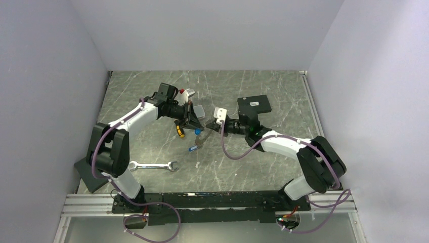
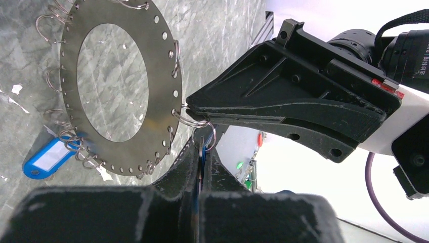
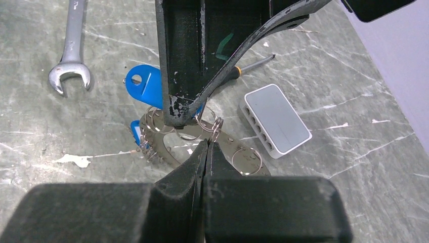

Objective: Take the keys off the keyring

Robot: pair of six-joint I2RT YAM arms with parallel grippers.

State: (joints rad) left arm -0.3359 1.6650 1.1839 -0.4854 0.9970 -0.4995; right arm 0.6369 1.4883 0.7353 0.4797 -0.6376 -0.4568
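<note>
The left gripper [image 2: 201,154] is closed on a blue-headed key [image 3: 144,83], whose thin blue edge is seen clamped between its jaws in the left wrist view. Just beyond those jaw tips the key is joined through a small link to a split ring [image 2: 192,123] threaded in a hole at the rim of the keyring [image 2: 162,61]. The right gripper [image 3: 206,149] is brought in from the opposite side. Its jaws are shut, and their tips are set against that same split ring, which appears to be pinched between them. The keyring is thus held between the two sets of jaws, tilted, with its far edge down towards the table [image 3: 354,167]. On that far edge, well away from both jaw tips, a second key [image 2: 45,158] is seen among a cluster of split rings and is judged to be attached. Most other split rings around the rim carry nothing. No key is seen lying free of the ring. The task is therefore judged unfinished: the gripped key is not yet detached, and at least one more remains after it. A wrench [image 3: 71,55] and a screwdriver [image 3: 255,62] are left untouched beyond the jaws.
</note>
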